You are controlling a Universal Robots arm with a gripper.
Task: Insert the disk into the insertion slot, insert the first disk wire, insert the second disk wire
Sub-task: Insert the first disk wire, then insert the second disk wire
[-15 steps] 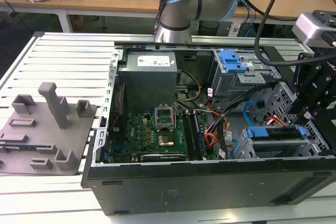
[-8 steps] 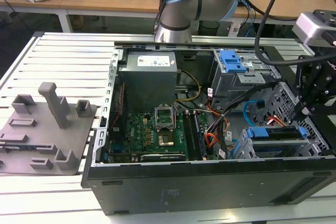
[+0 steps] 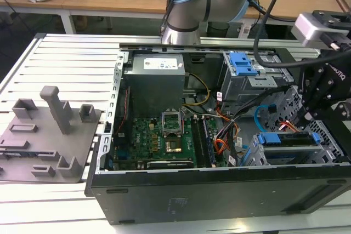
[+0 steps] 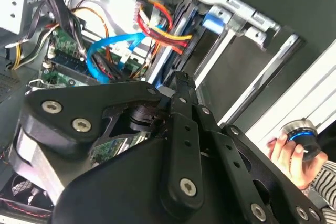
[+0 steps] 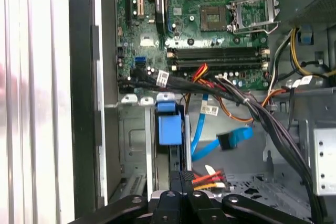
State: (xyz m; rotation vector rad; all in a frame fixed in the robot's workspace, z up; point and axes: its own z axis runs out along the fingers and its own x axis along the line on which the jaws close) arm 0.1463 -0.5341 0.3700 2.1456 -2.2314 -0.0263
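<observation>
The disk, in its blue carrier (image 3: 286, 138), sits inside the insertion slot (image 3: 332, 135) at the exterior view's right; its blue handle (image 5: 169, 127) faces the first wrist view. My gripper (image 5: 181, 181) hangs over the disk's rear with its jaws together. The first disk wire (image 5: 208, 179), red, orange and yellow-tinted strands, ends right at the fingertips (image 4: 181, 83), by the disk's rear. It arcs down in the second wrist view too (image 4: 157, 29). The second disk wire (image 5: 231, 140), bright blue, lies loose beside it with its dark plug free.
The motherboard (image 3: 164, 135), power supply (image 3: 156, 80) and a taller cage with a blue latch (image 3: 244, 67) occupy the case. Thick black cable bundles (image 5: 252, 108) cross close to the gripper. A person's hand (image 4: 290, 157) holds a knob outside the case. A grey fixture (image 3: 49, 135) stands on the slatted table.
</observation>
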